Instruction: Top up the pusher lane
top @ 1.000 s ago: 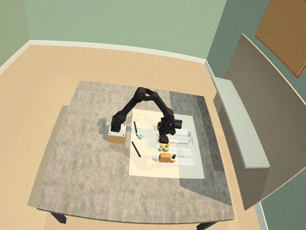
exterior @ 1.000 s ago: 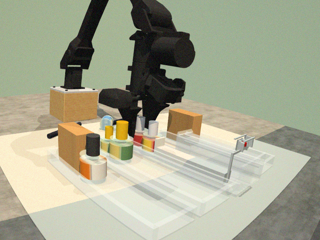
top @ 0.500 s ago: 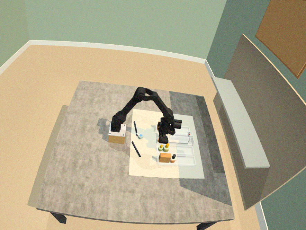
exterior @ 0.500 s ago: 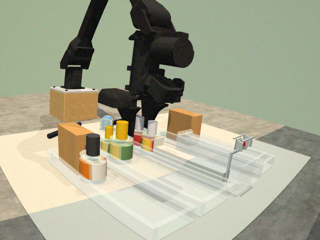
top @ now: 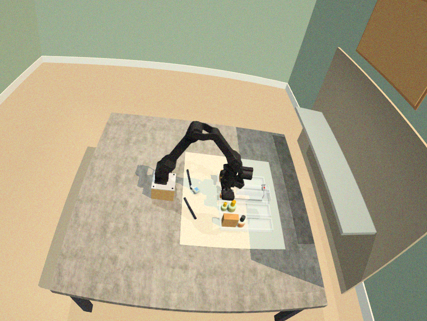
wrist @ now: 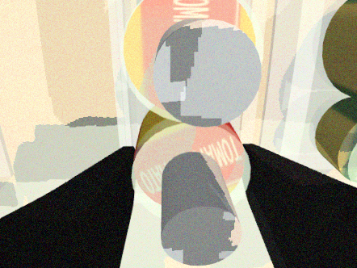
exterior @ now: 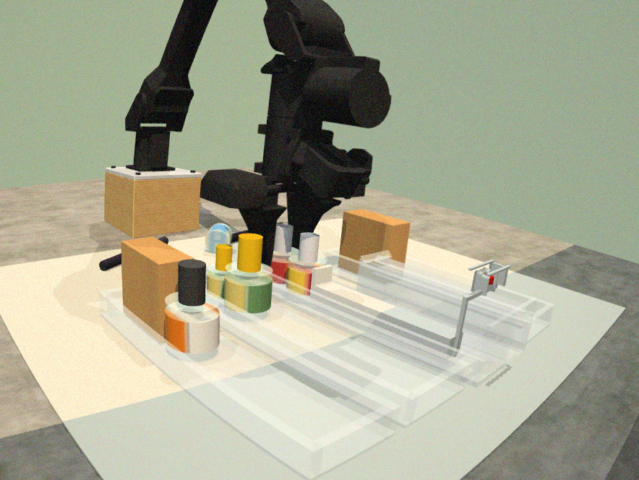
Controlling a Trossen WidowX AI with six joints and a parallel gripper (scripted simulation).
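Observation:
My gripper (top: 227, 196) (exterior: 285, 242) (wrist: 188, 156) is shut on a red-and-yellow tomato jar (exterior: 279, 270) (wrist: 190, 177) with a grey cap, held upright at the front of the sprung lane. The matching lane jar (exterior: 299, 280) (wrist: 133, 44) stands directly behind it; they overlap in the wrist view, and contact is unclear. A pale block (exterior: 322, 273), apparently the pusher plate, is behind the lane jar. The lane's clear side wall (wrist: 122, 97) runs beside both jars. The front stop and the held jar's base are hidden, so I cannot tell whether it touches the floor.
Yellow-capped green jars (top: 232, 208) (exterior: 250, 253) occupy the neighbouring lane. A black-capped jar (top: 241, 221) (exterior: 191, 284) stands beside a brown block (top: 229, 221) (exterior: 142, 284). Another brown block (exterior: 361, 237) is on the other side. A grey bracket (exterior: 460, 325) rises at the lane's back.

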